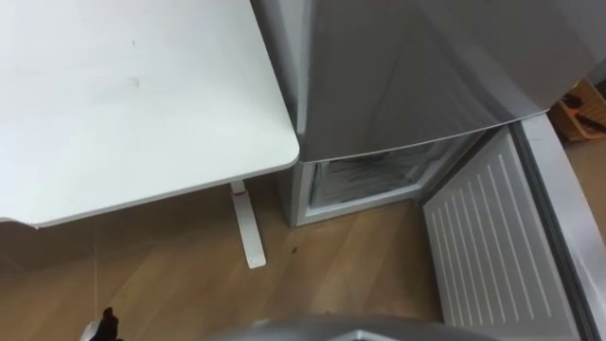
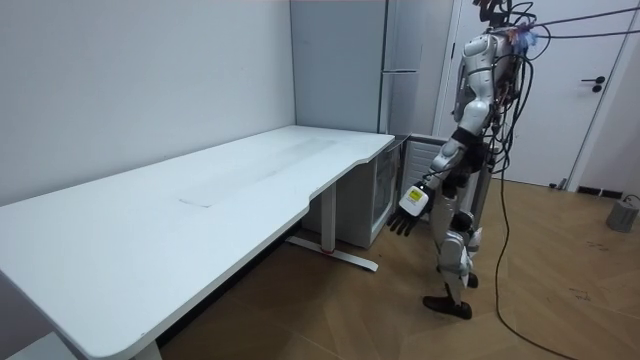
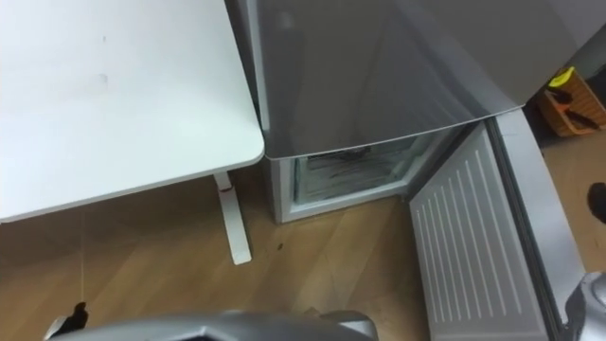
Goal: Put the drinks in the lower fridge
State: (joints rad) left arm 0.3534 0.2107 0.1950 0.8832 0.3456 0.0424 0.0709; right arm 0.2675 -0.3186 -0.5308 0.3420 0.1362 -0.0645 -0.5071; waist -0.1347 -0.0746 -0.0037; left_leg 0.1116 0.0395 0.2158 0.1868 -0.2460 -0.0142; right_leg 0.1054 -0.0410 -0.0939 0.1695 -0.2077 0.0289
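Observation:
I stand on the wooden floor facing the grey fridge [image 1: 407, 76], whose lower compartment [image 1: 365, 177] is open and shows pale shelving inside. Its ribbed white door [image 1: 492, 242] swings out to my right. In the room view the fridge [image 2: 400, 90] stands just past the table's far end. My left hand [image 2: 407, 214] hangs low at my side, open and holding nothing; its dark tip shows at the bottom left [image 1: 108, 322]. A dark part of my right hand [image 3: 598, 201] peeks in at the right edge.
A large white table [image 1: 133, 95] fills my left, with its white leg and foot [image 1: 248, 227] close to the fridge's corner. An orange box [image 1: 582, 109] lies on the floor beyond the open door. A small grey bin [image 2: 622, 213] stands near a closed room door.

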